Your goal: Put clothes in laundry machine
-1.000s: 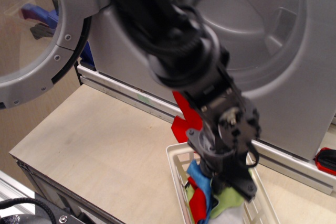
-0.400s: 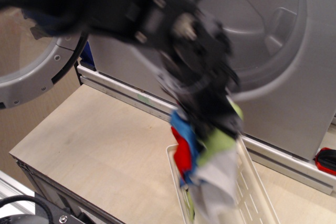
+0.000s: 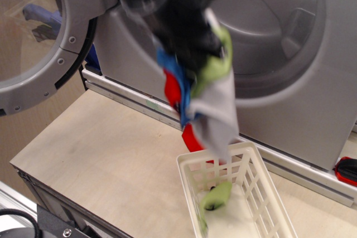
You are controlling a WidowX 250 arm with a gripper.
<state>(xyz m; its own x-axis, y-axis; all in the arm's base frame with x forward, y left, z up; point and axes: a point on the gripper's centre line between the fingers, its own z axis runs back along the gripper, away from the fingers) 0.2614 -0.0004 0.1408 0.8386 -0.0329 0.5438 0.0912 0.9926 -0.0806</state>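
Observation:
My gripper (image 3: 192,48) is a blurred black mass in front of the laundry machine (image 3: 295,43), whose wide round drum opening is behind it. It is shut on a bunch of clothes: a lime green piece (image 3: 215,68), a light grey piece (image 3: 220,112), a blue piece (image 3: 175,76) and a red piece (image 3: 173,90), all hanging down above the basket. Another red piece (image 3: 192,136) shows below them. One lime green piece (image 3: 217,195) lies in the white slatted basket (image 3: 245,154). The round door (image 3: 39,54) stands open at left.
The light wooden table (image 3: 111,160) carries the basket at front right. A red object (image 3: 347,171) lies at the right edge beside the machine's base. A black part (image 3: 22,221) sits at the lower left corner.
My gripper rose from inside the basket up and to the left, lifting the blue, red, green and grey pieces. One lime green piece stayed in the basket.

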